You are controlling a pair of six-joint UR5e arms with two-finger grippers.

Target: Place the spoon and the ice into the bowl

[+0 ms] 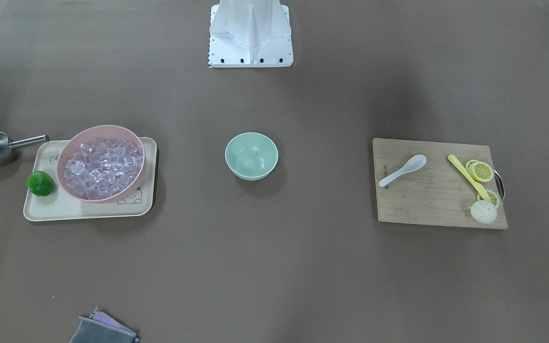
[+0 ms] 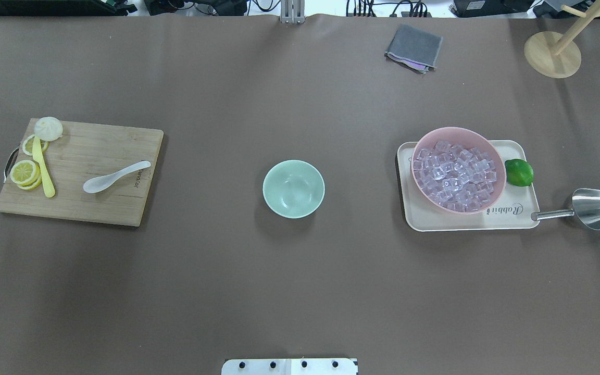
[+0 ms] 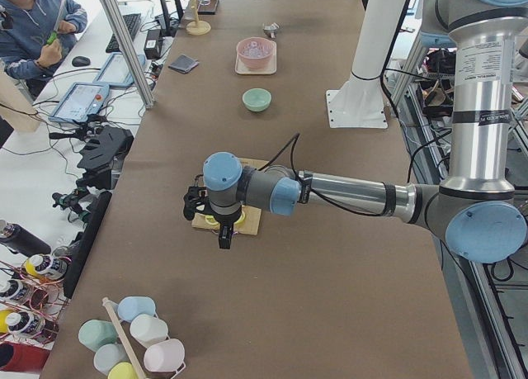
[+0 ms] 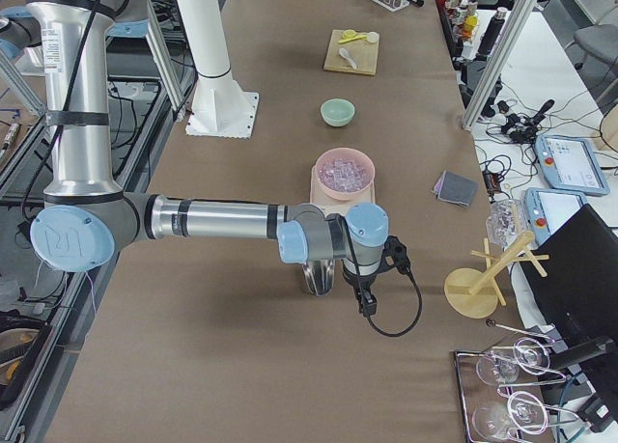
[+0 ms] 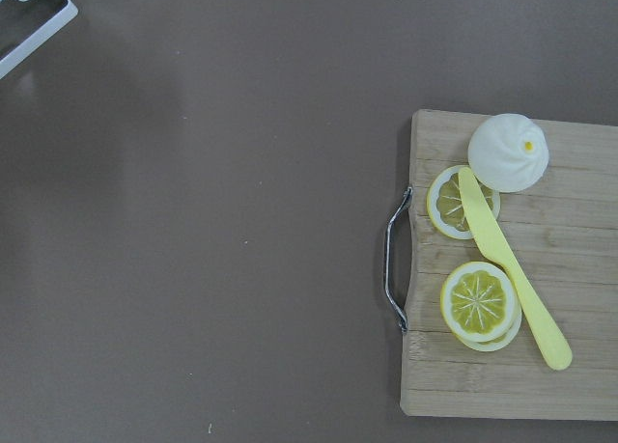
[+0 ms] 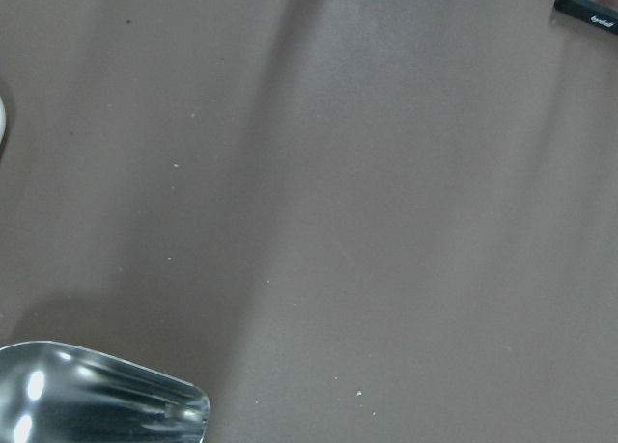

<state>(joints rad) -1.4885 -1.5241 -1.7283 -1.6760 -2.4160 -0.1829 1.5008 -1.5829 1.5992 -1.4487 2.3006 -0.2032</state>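
Upright at mid-desk: the bowl (image 2: 294, 188), mint-green, nothing inside, rim free all round. Broad bare desk (image 2: 300, 291) on every side of it, toward both ends and toward the robot's base.

Toward the robot's left, a wooden cutting board (image 2: 97, 151), well apart from the bowl. Flat on it, the spoon (image 2: 115, 177), white, scoop end near the board's centre, handle tip close to the edge facing the bowl, touching nothing else. At the board's outer end, by its metal handle: a long yellow utensil (image 2: 44, 169) laid across lemon slices (image 2: 23, 172), and a white domed piece (image 2: 48, 128) at the corner.

Toward the robot's right, a cream tray (image 2: 519, 221) bearing a pink bowl (image 2: 453, 210) filled with the ice (image 2: 456, 174), many clear cubes. Beside that bowl on the tray, a lime (image 2: 519, 172). Just off the tray's corner, a steel scoop (image 2: 594, 208), handle tip at the tray edge.

Along the operators' edge, a folded grey cloth (image 2: 414, 47) and a wooden stand (image 2: 552, 54), well apart from the rest.

Above the board's outer end, the left fingers (image 3: 223, 237); over the desk just by the steel scoop, the right fingers (image 4: 365, 303). Seen only from the side cameras, so cannot tell whether apart or together.
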